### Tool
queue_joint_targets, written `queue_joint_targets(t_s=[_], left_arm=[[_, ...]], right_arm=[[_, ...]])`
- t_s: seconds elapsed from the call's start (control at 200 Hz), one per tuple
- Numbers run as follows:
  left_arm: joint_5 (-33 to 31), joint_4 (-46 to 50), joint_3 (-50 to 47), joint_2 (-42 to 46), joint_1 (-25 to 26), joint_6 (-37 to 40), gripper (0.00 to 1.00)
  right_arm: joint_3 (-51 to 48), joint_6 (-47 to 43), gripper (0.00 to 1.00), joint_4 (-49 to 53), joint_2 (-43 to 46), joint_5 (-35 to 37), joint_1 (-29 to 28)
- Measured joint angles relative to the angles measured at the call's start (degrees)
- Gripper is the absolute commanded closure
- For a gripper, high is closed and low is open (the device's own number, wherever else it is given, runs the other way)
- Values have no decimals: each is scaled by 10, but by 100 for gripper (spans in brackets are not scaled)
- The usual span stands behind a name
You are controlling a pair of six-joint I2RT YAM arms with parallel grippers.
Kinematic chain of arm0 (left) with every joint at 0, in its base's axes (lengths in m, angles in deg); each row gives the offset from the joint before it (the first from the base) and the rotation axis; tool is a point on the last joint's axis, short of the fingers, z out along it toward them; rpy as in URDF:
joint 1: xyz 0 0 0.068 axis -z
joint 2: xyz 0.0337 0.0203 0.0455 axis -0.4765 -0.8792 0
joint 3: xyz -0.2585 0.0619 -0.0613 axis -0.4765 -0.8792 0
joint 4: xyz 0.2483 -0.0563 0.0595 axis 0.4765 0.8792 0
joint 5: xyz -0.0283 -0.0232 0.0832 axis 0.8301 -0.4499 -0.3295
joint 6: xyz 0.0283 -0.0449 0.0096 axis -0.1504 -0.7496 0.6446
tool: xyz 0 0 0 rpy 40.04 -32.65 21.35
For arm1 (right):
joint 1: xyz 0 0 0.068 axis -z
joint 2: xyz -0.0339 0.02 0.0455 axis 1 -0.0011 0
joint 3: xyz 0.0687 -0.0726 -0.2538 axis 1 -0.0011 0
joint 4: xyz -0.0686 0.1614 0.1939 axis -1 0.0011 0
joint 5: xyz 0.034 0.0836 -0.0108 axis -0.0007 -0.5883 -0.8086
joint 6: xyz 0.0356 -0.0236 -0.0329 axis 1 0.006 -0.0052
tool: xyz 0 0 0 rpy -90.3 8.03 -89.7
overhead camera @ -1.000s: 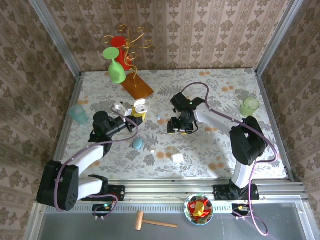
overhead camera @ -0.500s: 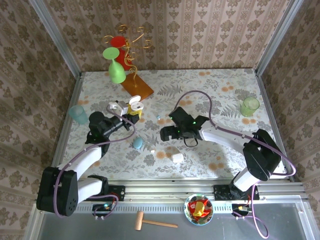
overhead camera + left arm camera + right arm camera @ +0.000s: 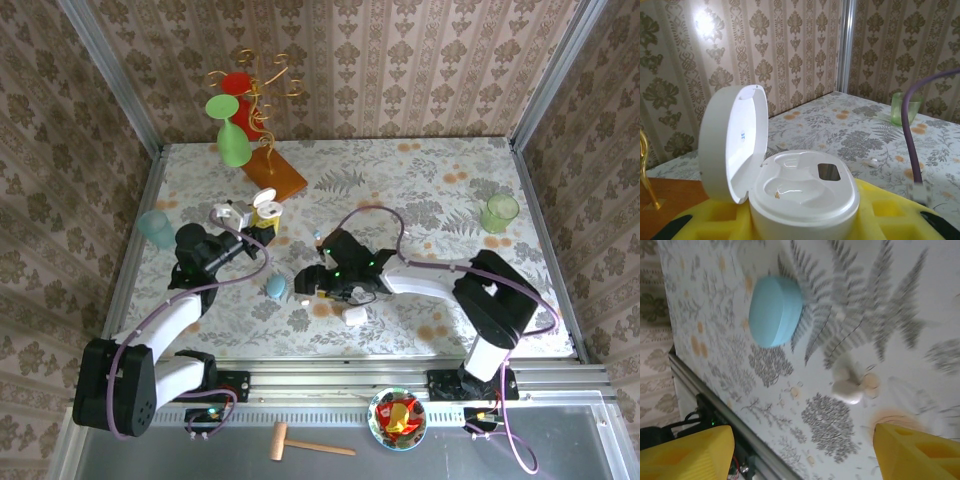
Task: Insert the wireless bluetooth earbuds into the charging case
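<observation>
Table: the floral-patterned tabletop (image 3: 420, 180) is carrying the blue case and the earbud.
Left claw: my left claw (image 3: 264, 222) is pinching the white round plastic charging case (image 3: 805, 192), whose lid is standing open.
Right claw: my right claw (image 3: 804, 440) is hovering low with its yellow fingers (image 3: 690, 452) spread wide.
Blue case: the pale blue oval case (image 3: 775, 310) is lying farther ahead of my right claw.
Earbud: the tiny white plastic earbud (image 3: 847, 387) is lying on the table just ahead of my right claw's gap, touching neither finger.
</observation>
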State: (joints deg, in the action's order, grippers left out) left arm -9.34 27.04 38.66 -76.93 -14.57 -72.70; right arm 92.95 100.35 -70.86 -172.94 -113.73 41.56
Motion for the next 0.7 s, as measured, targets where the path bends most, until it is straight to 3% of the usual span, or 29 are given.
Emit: queue_joint_targets(t_s=[0.305,0.7], left_arm=[[-2,10,0,0,-5,2,86],[-2,9,0,0,-5,2,86]], right_arm=[[0,49,28,-36,-57,-37,-42],[38,41,35,-41,-97,-36,7]])
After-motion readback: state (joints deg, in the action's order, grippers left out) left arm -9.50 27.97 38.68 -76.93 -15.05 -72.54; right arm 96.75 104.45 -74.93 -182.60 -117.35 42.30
